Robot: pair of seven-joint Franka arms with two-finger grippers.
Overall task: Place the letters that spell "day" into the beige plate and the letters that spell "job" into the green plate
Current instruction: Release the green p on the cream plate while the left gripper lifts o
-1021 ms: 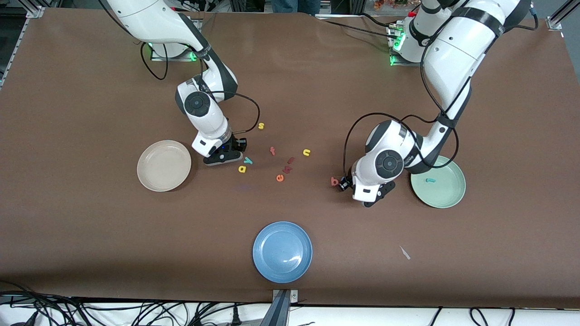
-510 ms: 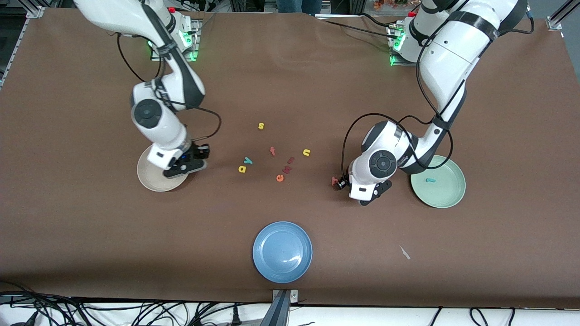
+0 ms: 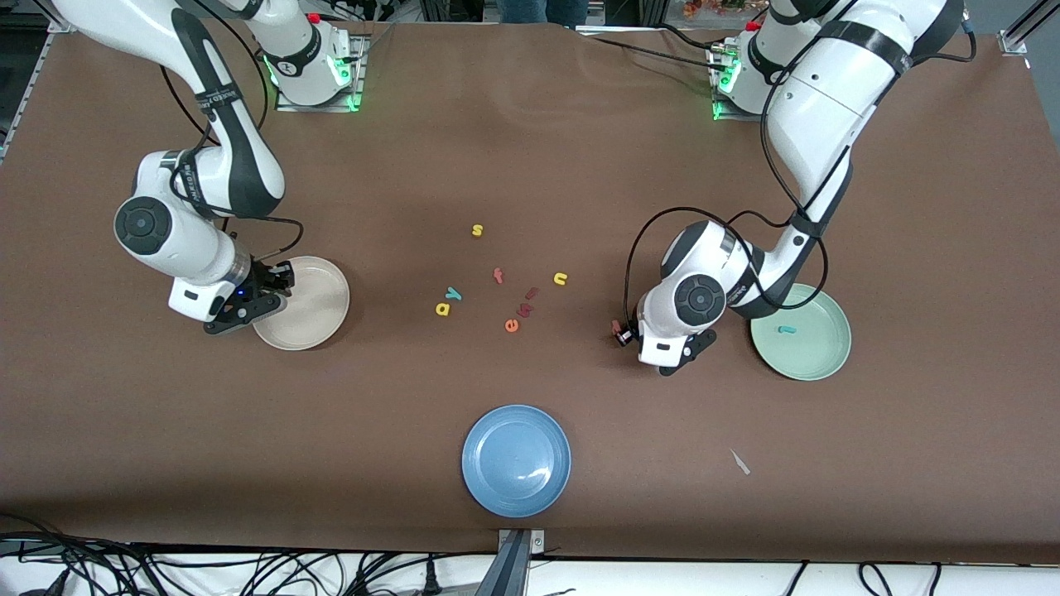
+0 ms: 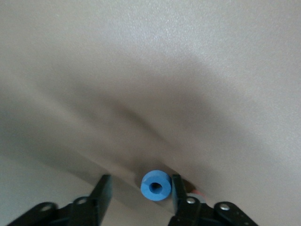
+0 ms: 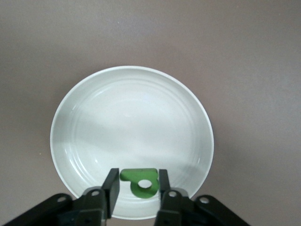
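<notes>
Front view: right gripper (image 3: 267, 295) hangs over the beige plate (image 3: 310, 319) at its rim toward the right arm's end; left gripper (image 3: 642, 338) is down at the table beside the green plate (image 3: 816, 352), which holds the teal j (image 3: 786, 329); yellow a (image 3: 443, 310) and teal y (image 3: 453, 294) lie on the table, nearer the beige plate; no legible writing. Left wrist view: the blue o (image 4: 156, 185) lies between parted fingers, touching one. Right wrist view: fingers clamp the green d (image 5: 139, 181), stem crosswise between them, directly above the plate.

Three plates: beige plate (image 3: 319, 306), green plate (image 3: 816, 356), blue plate (image 3: 497, 472).

Twelve foam letters: yellow s (image 3: 477, 230), yellow n (image 3: 561, 279), yellow a (image 3: 442, 309), teal y (image 3: 453, 293), teal j (image 3: 786, 329), blue o (image 4: 155, 186), green d (image 5: 139, 182), red f (image 3: 498, 275), orange e (image 3: 512, 325), red b (image 3: 614, 328), and two dark red letters (image 3: 532, 292) (image 3: 524, 310) too small to read.

One white scrap (image 3: 739, 462).
</notes>
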